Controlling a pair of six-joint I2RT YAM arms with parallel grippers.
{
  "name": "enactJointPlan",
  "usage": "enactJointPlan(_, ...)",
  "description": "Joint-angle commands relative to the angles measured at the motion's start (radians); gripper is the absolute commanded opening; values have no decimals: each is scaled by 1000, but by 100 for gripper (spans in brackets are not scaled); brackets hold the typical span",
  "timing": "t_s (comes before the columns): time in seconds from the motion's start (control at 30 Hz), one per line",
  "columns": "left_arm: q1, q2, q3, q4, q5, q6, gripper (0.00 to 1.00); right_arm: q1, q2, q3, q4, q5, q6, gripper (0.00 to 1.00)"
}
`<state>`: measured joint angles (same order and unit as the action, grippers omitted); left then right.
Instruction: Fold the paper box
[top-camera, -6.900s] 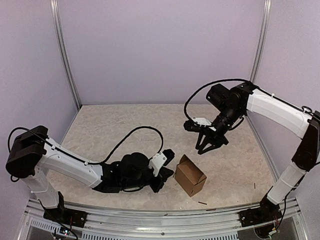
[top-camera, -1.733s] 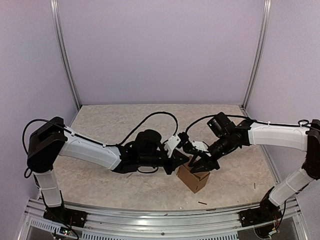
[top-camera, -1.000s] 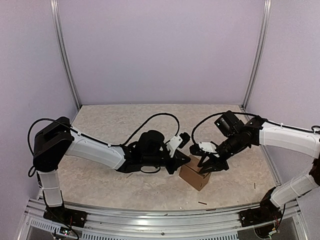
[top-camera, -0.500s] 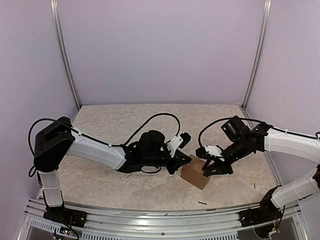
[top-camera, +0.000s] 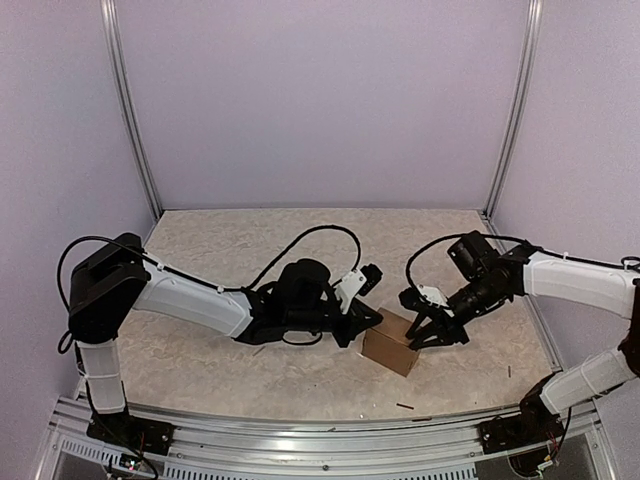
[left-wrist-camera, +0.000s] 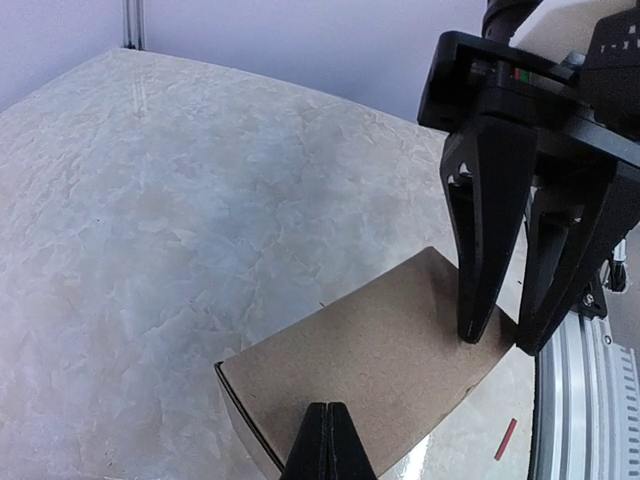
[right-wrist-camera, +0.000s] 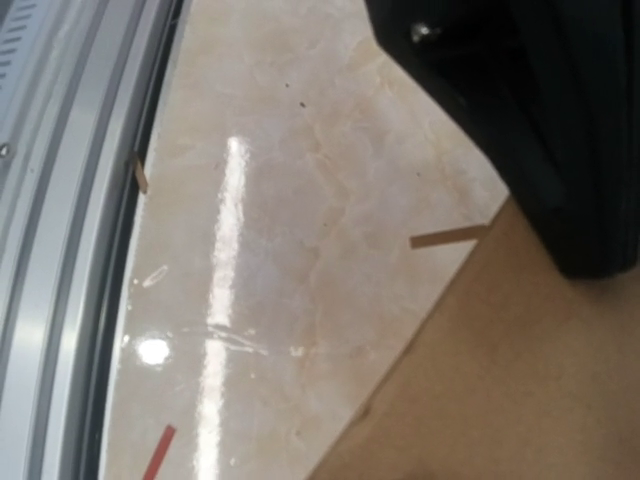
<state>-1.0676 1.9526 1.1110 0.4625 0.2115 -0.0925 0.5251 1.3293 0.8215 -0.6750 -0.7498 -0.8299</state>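
Note:
The paper box (top-camera: 389, 343) lies as a low brown block on the table, its top panel (left-wrist-camera: 380, 375) flat and closed. My left gripper (top-camera: 373, 318) is shut, with nothing between its fingers. Its joined tips (left-wrist-camera: 327, 412) rest on the near edge of the top panel. My right gripper (top-camera: 432, 336) stands at the box's opposite end with its fingers a little apart. One fingertip (left-wrist-camera: 472, 335) touches the top panel; the other goes down past the edge. In the right wrist view a brown panel (right-wrist-camera: 520, 390) shows at the lower right; one of that gripper's own fingers is in frame.
The marbled table (top-camera: 200, 250) is ringed by lilac walls, with a metal rail (top-camera: 330, 440) along the near edge. Thin scraps lie near the box: a dark stick (top-camera: 405, 406), a red sliver (left-wrist-camera: 505, 440), a brown strip (right-wrist-camera: 450, 237).
My right gripper has slid right, from over the box's middle to its right end. The box top now lies flat and lower. The left gripper has stayed on the box.

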Motion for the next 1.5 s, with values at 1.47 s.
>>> enactJointPlan(1.47,37,118,1,-89,33,69,0,-16,-138,-202,98,536,0,6)
